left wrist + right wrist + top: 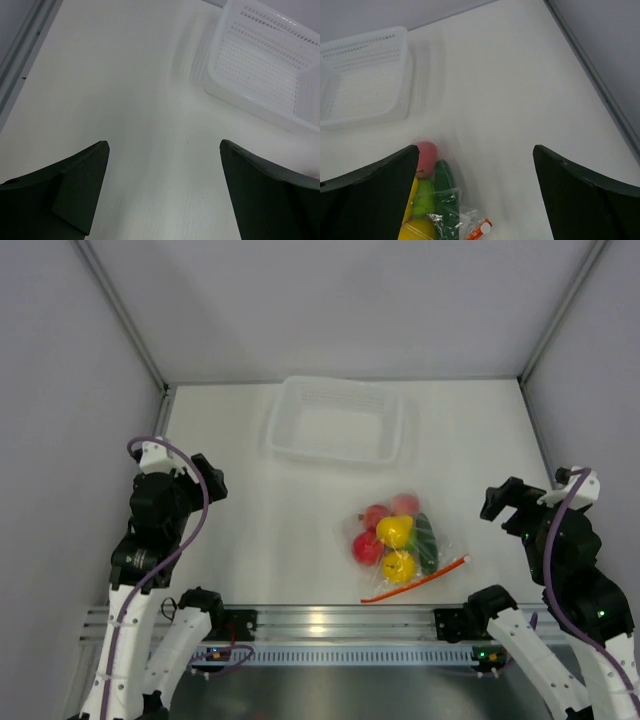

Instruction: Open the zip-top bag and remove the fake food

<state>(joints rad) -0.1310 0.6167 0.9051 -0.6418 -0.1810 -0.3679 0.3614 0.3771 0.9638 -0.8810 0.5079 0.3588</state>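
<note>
The zip-top bag [405, 545] lies flat near the table's front centre, its orange-red zip strip [415, 581] along the near edge. Inside it is the fake food [394, 531]: red, pink and yellow round pieces and a dark green cucumber [426, 541]. In the right wrist view the bag [451, 216] shows at the lower left with a pink piece [426, 153], cucumber [445, 182] and the strip's end [481, 230]. My left gripper [208, 478] is open and empty at the left, far from the bag. My right gripper [502, 502] is open and empty, to the right of the bag.
A translucent white rectangular basket [336, 421] stands behind the bag at the table's back centre; it also shows in the left wrist view [270, 65] and the right wrist view [362, 77]. Grey walls enclose the table on three sides. A metal rail [330, 622] runs along the front edge.
</note>
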